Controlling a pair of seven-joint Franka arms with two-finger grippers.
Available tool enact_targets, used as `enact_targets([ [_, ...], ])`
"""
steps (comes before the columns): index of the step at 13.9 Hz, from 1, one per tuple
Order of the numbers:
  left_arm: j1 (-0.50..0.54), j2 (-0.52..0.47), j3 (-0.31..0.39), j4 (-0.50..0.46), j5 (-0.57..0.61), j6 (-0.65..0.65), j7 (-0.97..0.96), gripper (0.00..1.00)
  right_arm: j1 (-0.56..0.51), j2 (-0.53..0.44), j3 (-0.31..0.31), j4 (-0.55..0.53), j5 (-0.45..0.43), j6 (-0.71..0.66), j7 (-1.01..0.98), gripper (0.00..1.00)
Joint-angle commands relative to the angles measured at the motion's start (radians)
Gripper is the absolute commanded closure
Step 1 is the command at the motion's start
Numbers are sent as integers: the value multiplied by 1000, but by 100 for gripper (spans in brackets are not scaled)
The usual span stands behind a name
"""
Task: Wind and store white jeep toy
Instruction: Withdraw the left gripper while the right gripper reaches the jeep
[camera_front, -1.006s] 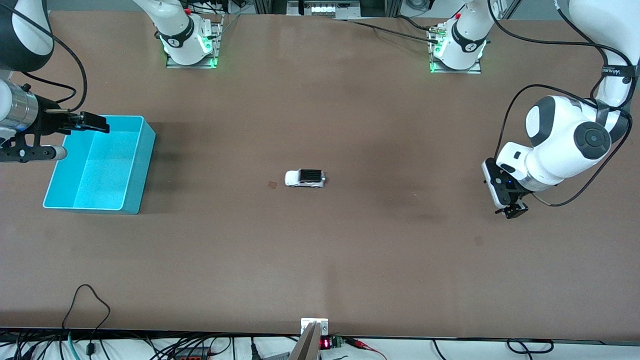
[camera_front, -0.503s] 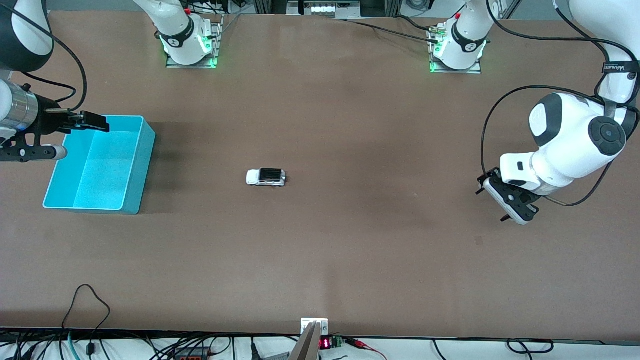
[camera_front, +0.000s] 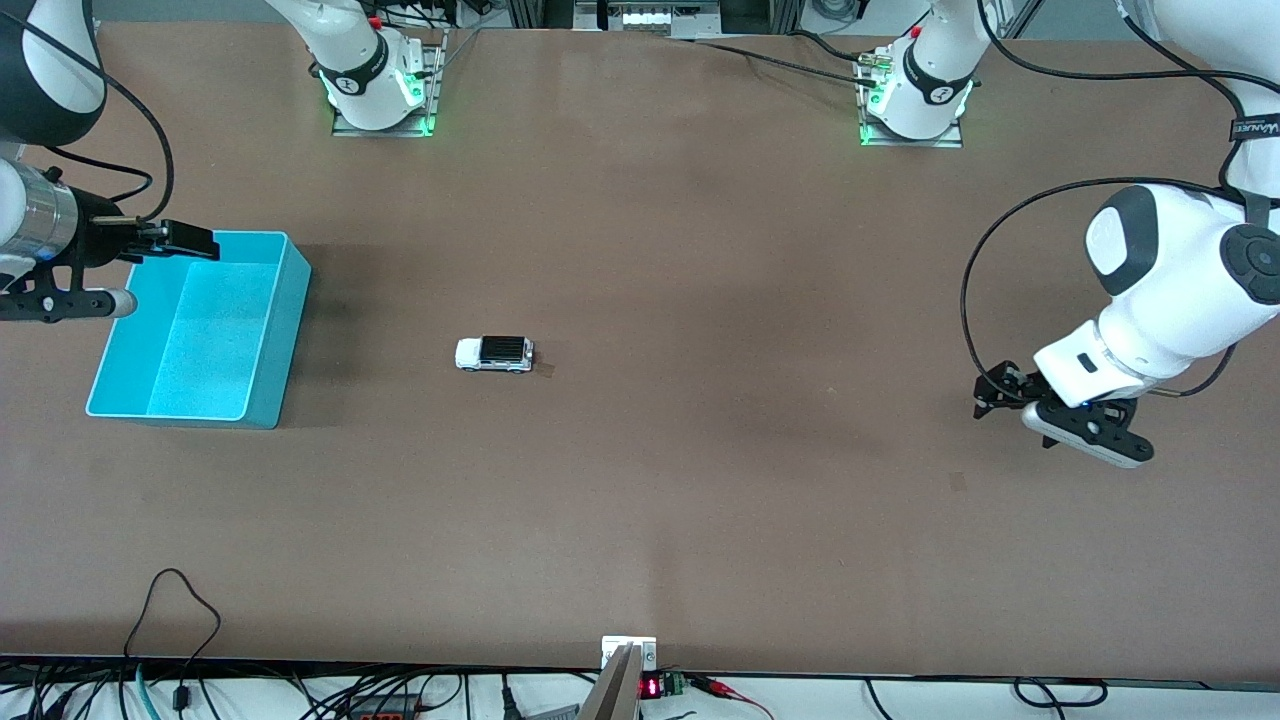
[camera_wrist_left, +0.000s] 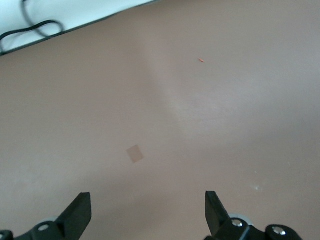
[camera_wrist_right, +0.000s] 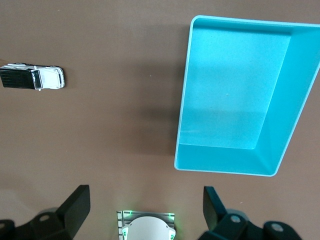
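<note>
white jeep toy (camera_front: 494, 354) sits on its wheels on the brown counter (camera_front: 700, 500), about mid-depth, between the counter's middle and the turquoise bin (camera_front: 265, 345); clear of the bin, nothing touching it; black roof up, white hood end pointing toward the bin; in the right wrist view the white jeep toy (camera_wrist_right: 32, 77) shows at one edge with the turquoise bin (camera_wrist_right: 182, 130) well apart from it; small darker square mark (camera_front: 547, 369) on the counter just beside the jeep's tail end; turquoise bin stands at the right arm's end of the counter, open top, nothing visible inside; right gripper (camera_front: 185, 241) hangs over the bin's rim on the side toward the robot bases, released, fingers spread wide in the right wrist view (camera_wrist_right: 145, 207), holding nothing; left gripper (camera_front: 1010, 395) hangs over bare counter at the left arm's end, well apart from the jeep, tilted; left wrist view shows the left gripper (camera_wrist_left: 147, 212) with its fingers spread apart, released, nothing between them, only counter below with a faint square patch (camera_wrist_left: 134, 154); neither gripper touches the jeep; two arm bases (camera_front: 375, 85) lit green along the edge of the counter farthest from the front camera; cables (camera_front: 170, 620) along the edge nearest the front camera
</note>
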Motion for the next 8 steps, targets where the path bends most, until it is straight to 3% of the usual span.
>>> enact_targets([
  [1,-26,-25,75,18,-19,-28,-49,0,-26,4,6,3,13,-10,-1,0],
  [4,-107,-31,170,99,-20,-148,-77,0,-35,2,6,-29,13,7,-1,0],
  [8,-151,-42,205,206,-20,-314,-209,0,-37,-21,6,-101,13,87,49,0],
])
